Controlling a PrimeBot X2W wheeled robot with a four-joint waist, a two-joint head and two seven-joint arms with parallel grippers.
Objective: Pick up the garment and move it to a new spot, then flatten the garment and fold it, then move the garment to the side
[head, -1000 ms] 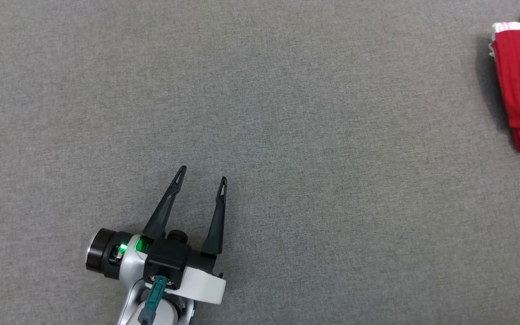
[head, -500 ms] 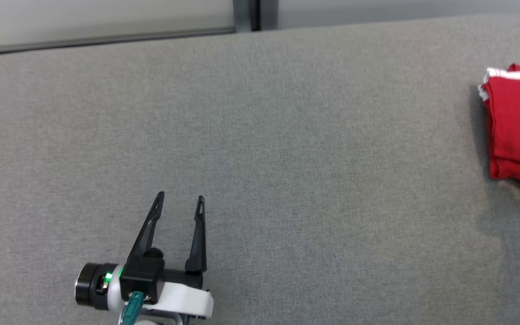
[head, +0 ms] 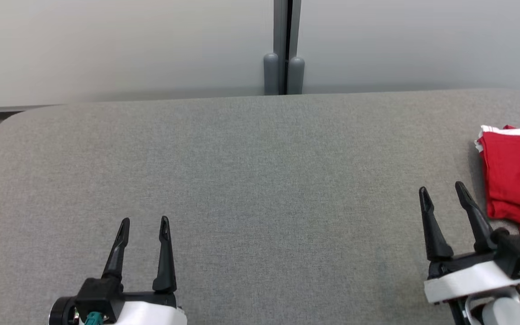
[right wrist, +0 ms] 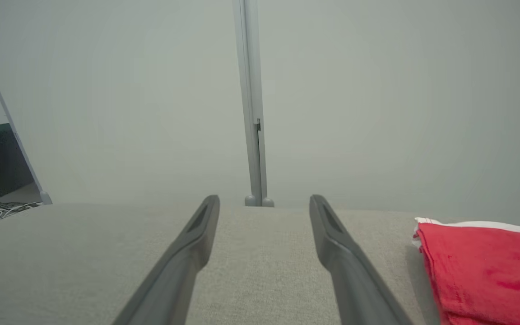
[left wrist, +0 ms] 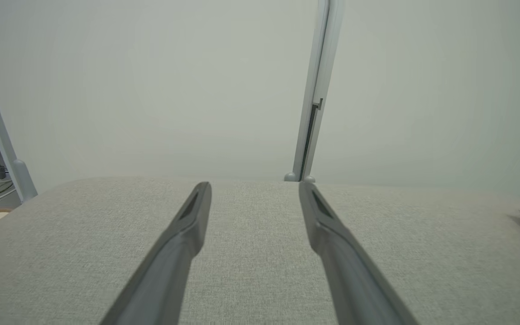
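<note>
Grey table [head: 260,180] runs wide below our head, with a pale wall [head: 106,45] behind. Our left gripper [head: 144,221] and right gripper [head: 442,188] rest near us, fingers spread, holding nothing. Our red garment [head: 517,180] lies folded at the right edge, just beside the right gripper; we think that is its side spot, so the job looks done. From our left wrist, a bit of red peeks far right. From our right wrist, the garment sits close on the right.
</note>
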